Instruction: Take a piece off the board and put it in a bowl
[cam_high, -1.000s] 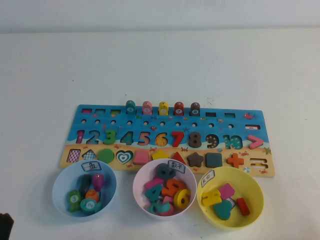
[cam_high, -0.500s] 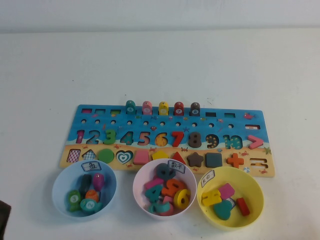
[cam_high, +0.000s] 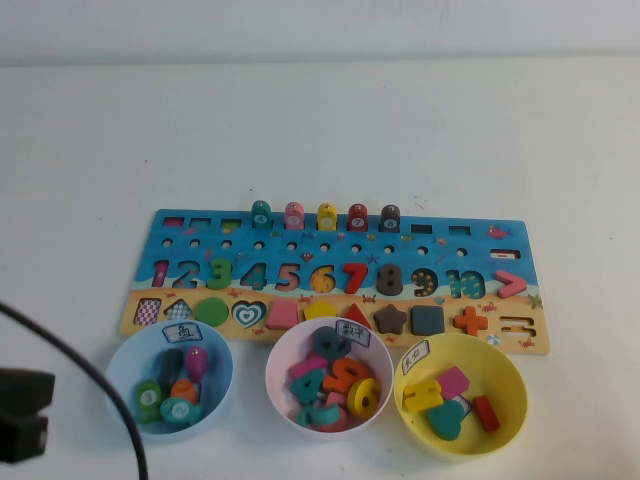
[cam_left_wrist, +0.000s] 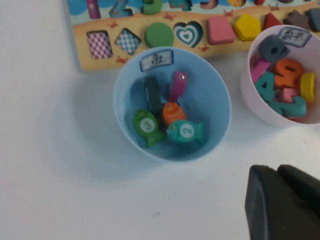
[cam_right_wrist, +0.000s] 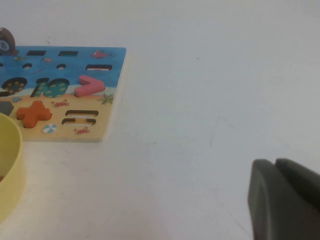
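Note:
The teal fish peg stands at the left end of a row of pegs along the far edge of the board. The light blue bowl sits in front of the board's left end and holds several fish pegs. It also shows in the left wrist view. My left gripper is shut and empty, high at the front left, beside the bowl; its fingertips hang over bare table. My right gripper is shut and empty over bare table right of the board; it is out of the high view.
A pinkish-white bowl with number pieces and a yellow bowl with shape pieces sit in front of the board. Pink, yellow, red and brown pegs stand beside the teal one. A black cable arcs over the front left.
My left arm and its cable have come into the high view from the bottom left corner, up and to the right toward the blue bowl. The board, bowls and pegs have not moved.

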